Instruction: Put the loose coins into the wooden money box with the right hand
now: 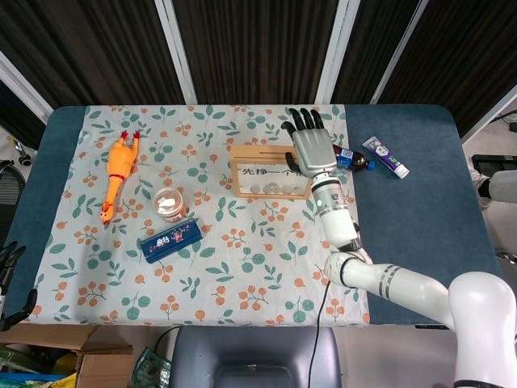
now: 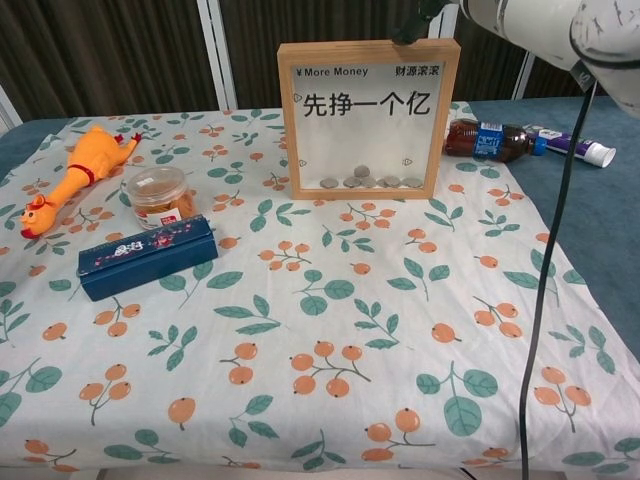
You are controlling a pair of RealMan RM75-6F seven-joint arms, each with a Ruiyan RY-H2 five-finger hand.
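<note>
The wooden money box (image 1: 269, 171) stands upright at the back of the floral cloth, its clear front facing the chest view (image 2: 368, 118). Several coins (image 2: 365, 181) lie along its bottom, one resting on top of the others. My right hand (image 1: 313, 145) hovers over the box's top right corner, fingers stretched out and apart, with nothing visible in it. In the chest view only its dark fingertips (image 2: 415, 10) show above the frame. I see no loose coins on the cloth. My left hand (image 1: 10, 279) hangs off the table's left edge, fingers apart.
A rubber chicken (image 1: 118, 174), a small lidded jar (image 1: 169, 202) and a blue box (image 1: 168, 239) lie on the left of the cloth. A cola bottle (image 1: 353, 158) and a toothpaste tube (image 1: 384, 156) lie right of the money box. A black cable (image 2: 545, 280) hangs at the right.
</note>
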